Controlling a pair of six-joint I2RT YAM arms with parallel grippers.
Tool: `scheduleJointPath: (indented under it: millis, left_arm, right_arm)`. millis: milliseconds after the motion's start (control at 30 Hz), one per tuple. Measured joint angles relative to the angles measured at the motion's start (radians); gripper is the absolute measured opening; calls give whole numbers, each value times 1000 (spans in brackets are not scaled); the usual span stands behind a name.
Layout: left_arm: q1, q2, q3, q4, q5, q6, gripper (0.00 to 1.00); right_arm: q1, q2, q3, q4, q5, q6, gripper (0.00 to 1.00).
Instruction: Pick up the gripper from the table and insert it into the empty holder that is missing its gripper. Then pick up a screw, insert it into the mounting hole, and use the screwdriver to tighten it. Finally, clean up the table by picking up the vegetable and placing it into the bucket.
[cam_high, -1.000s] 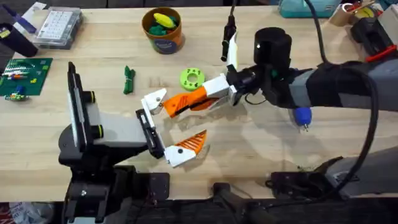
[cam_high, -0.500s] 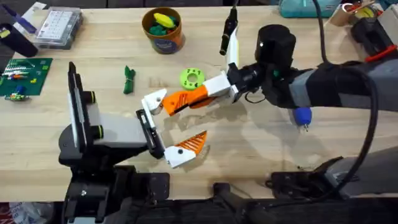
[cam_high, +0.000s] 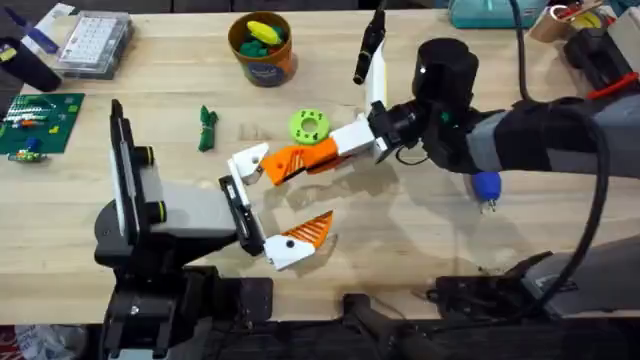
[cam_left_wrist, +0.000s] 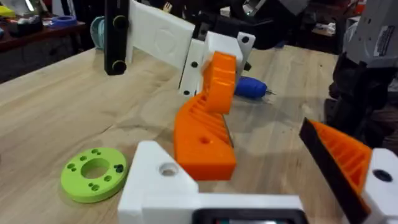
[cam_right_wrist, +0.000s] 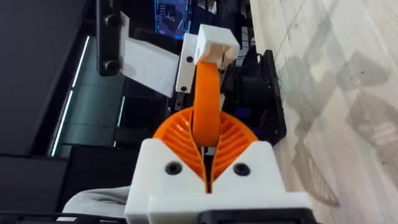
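Overhead: the right gripper (cam_high: 322, 155) reaches across the middle, its fingers clamped on the loose orange finger (cam_high: 292, 160), whose white end (cam_high: 246, 161) lies just beside the left arm's holder (cam_high: 240, 205); the left gripper (cam_high: 270, 205) has only one finger mounted, an orange-ribbed one (cam_high: 298, 238), and it is open; the green ring (cam_high: 308, 126) lies just beyond the right gripper; the vegetable (cam_high: 207, 129) lies well to the left of the ring; the bucket (cam_high: 262, 47) stands at the far side of the table (cam_high: 420, 240); the screwdriver (cam_high: 486, 187) lies under the right arm.

Left wrist: the orange finger (cam_left_wrist: 205, 127) stands tilted just in front of the white mount (cam_left_wrist: 163, 183); the ring (cam_left_wrist: 94, 174) lies flat on the table; the screwdriver (cam_left_wrist: 250, 88) lies farther off.

Right wrist: the two ribbed pads (cam_right_wrist: 174, 134) press on the orange finger (cam_right_wrist: 206, 102) between them.
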Motion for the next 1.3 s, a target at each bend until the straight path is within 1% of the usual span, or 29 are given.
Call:
scheduleJointPath:
  millis: [167,467,667,900,1100,1300]
  left_arm:
    - [0,0,0,0,0,0,986]
    - [0,0,0,0,0,0,986]
    - [0,0,0,0,0,0,986]
    - [0,0,0,0,0,0,986]
    - [0,0,0,1,-4,0,986]
    - [-1,0,0,0,0,0,986]
  right_arm:
    - [0,0,0,-9,1,-4,16]
    - [0,1,0,-135,21,-25,16]
    - [0,4,0,-133,24,-59,16]
    - [2,6,1,-125,26,-59,16]
    - [24,8,30,-109,14,-56,16]
    - [28,8,34,-106,16,-51,16]
